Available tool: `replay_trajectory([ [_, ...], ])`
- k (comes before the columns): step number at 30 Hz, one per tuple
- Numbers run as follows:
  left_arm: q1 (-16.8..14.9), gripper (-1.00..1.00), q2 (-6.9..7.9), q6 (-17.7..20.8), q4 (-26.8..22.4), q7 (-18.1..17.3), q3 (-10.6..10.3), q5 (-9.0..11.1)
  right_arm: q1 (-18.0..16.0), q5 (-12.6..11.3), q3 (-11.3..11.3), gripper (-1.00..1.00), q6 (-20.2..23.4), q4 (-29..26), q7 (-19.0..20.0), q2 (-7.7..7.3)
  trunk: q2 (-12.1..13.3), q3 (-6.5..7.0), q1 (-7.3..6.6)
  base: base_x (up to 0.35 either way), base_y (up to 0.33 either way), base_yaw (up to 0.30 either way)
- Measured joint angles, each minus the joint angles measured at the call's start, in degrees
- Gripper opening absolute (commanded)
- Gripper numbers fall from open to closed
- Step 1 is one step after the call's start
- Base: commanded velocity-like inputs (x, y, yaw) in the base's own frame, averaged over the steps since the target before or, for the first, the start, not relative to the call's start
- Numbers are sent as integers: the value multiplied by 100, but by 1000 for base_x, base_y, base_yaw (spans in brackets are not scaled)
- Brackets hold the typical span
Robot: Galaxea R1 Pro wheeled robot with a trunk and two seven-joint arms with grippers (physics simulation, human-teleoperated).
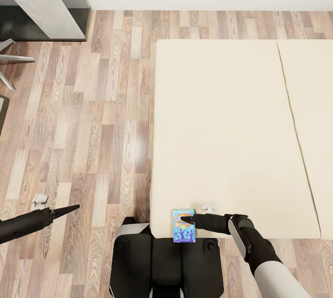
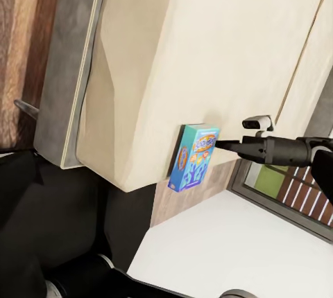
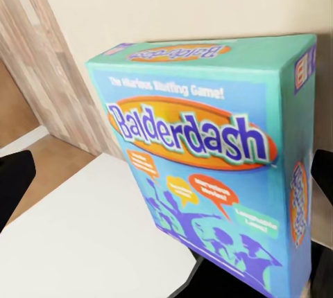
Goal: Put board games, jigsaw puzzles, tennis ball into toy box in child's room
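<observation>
A teal Balderdash board game (image 1: 184, 226) sits at the near edge of the cream bed (image 1: 222, 127), just in front of my base. My right gripper (image 1: 185, 217) reaches in from the right, its tip against the box's upper part. The right wrist view has the box cover (image 3: 208, 152) close up, with a dark finger (image 3: 15, 187) at one edge and the other finger at the opposite edge beside the box's side; the jaws stand open. The left wrist view catches the box (image 2: 194, 156) and the right gripper (image 2: 220, 145) touching its corner. My left gripper (image 1: 74, 207) hangs open over the floor.
Wooden floor (image 1: 92, 127) runs along the bed's left side. A grey and dark furniture unit (image 1: 41, 2) stands at the far left by the white wall, with chair legs (image 1: 14, 60) beside it. A seam (image 1: 291, 118) splits the mattress on the right.
</observation>
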Motion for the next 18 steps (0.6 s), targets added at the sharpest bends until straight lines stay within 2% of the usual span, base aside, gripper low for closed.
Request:
replay_trajectory([
  [18,2,100,0,0,0,1,0,0,4,-24,-5,100,1,8,-1,-9,0,0,0,0,0,0],
])
